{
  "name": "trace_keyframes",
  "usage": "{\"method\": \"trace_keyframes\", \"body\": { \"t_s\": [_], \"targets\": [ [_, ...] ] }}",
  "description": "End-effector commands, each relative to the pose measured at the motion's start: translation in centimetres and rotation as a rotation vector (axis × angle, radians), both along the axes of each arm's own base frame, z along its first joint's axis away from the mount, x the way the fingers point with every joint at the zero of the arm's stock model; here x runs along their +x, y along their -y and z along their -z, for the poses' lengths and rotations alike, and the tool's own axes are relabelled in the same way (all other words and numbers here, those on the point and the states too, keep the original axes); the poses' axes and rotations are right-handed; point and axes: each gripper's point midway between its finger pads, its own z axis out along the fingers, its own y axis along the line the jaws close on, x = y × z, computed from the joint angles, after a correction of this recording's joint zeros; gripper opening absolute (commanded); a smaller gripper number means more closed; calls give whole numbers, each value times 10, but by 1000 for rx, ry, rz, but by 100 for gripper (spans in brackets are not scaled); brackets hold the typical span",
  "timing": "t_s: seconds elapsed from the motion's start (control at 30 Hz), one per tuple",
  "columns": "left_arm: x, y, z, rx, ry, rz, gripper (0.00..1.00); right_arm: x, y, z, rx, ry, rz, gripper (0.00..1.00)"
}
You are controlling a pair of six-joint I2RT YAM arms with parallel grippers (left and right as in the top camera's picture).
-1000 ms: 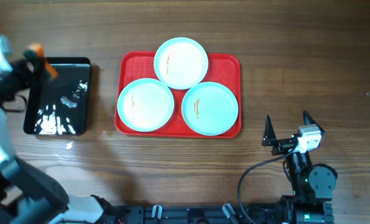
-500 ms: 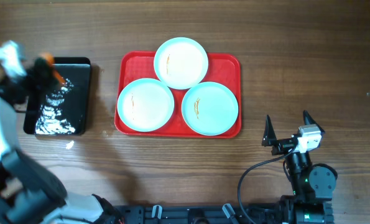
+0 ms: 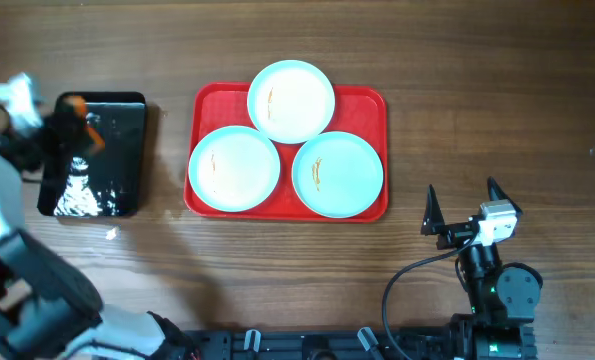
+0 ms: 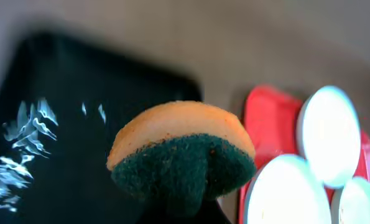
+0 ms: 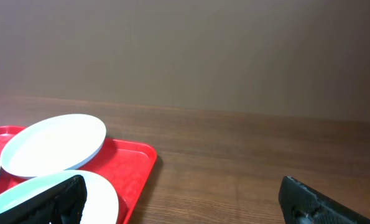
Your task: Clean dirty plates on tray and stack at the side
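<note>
Three pale blue-white plates lie on the red tray [image 3: 370,104]: one at the back [image 3: 291,100], one front left [image 3: 234,168], one front right [image 3: 337,174]. Each has a thin orange-brown smear. My left gripper [image 3: 77,120] is shut on an orange and green sponge [image 4: 181,155] over the black tray's [image 3: 117,160] back left part. Its fingers are hidden under the sponge. The plates [image 4: 331,134] and red tray [image 4: 268,118] lie to its right. My right gripper [image 3: 462,200] is open and empty, well above the table right of the red tray, with the plates [image 5: 54,143] at its left.
The black tray [image 4: 60,124] stands at the far left, its bottom glinting as if wet. A small pale speck [image 3: 111,233] lies on the wood just in front of it. Bare wood table [image 5: 234,162] lies between the right gripper's fingers.
My left gripper with the sponge has lowered a little over the black tray. The glints in the tray have changed. The right arm has not moved.
</note>
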Motion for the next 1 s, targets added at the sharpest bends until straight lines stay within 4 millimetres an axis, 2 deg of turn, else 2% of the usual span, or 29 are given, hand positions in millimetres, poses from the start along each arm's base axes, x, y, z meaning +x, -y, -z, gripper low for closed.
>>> {"method": "trace_keyframes", "body": {
  "t_s": [0.0, 0.03, 0.07, 0.1, 0.13, 0.2, 0.3, 0.33, 0.37, 0.4, 0.47, 0.5, 0.53, 0.57, 0.6, 0.67, 0.7, 0.73, 0.77, 0.8, 0.83, 0.87, 0.9, 0.97],
  "targets": [
    [18, 4, -104, 75, 270, 69, 4, 0, 3, -1, -12, 7, 14, 100],
    [21, 4, -161, 141, 382, 62, 4, 0, 3, -1, -12, 7, 14, 100],
    [19, 7, -187, 184, 436, 68, 4, 0, 3, -1, -12, 7, 14, 100],
    [16, 8, -197, 207, 455, 65, 4, 0, 3, -1, -12, 7, 14, 100],
    [13, 5, -194, 220, 430, 41, 4, 0, 3, -1, -12, 7, 14, 100],
    [10, -9, -144, 215, 256, -34, 4, 0, 3, -1, -12, 7, 14, 100],
    [-9, -22, -6, 149, -107, -102, 4, 0, 3, -1, -12, 7, 14, 100],
    [-11, -23, 1, 147, -123, -88, 4, 0, 3, -1, -12, 7, 14, 100],
    [-11, -28, -5, 156, -115, -94, 4, 0, 3, -1, -12, 7, 14, 100],
    [-9, -33, -23, 174, -84, -105, 4, 0, 3, -1, -12, 7, 14, 100],
    [1, -37, -89, 229, 58, -106, 4, 0, 3, -1, -12, 7, 14, 100],
    [5, -35, -133, 268, 157, -101, 4, 0, 3, -1, -12, 7, 14, 100],
    [6, -29, -163, 289, 232, -84, 4, 0, 3, -1, -12, 7, 14, 100],
    [5, -18, -186, 286, 304, -50, 4, 0, 3, -1, -12, 7, 14, 100],
    [0, -10, -185, 257, 299, -31, 4, 0, 3, -1, -12, 7, 14, 100],
    [-3, -7, -136, 222, 174, -18, 4, 0, 3, -1, -12, 7, 14, 100],
    [-9, -8, -88, 177, 58, -30, 4, 0, 3, -1, -12, 7, 14, 100],
    [-14, -2, -68, 127, 5, -26, 4, 0, 3, -1, -12, 7, 14, 100],
    [-14, 6, -63, 71, 2, -3, 4, 0, 3, -1, -13, 7, 14, 100],
    [-9, 24, -78, -16, 79, 60, 4, 0, 3, -1, -12, 7, 14, 100],
    [-3, 48, -121, -130, 245, 163, 4, 0, 3, -1, -12, 7, 14, 100],
    [-2, 57, -157, -193, 347, 203, 4, 0, 3, -1, -12, 7, 14, 100],
    [-1, 62, -203, -235, 429, 191, 4, 0, 3, -1, -12, 7, 14, 100],
    [-10, 70, -249, -197, 510, 189, 4, 0, 3, -1, -12, 7, 14, 100]
  ]
}}
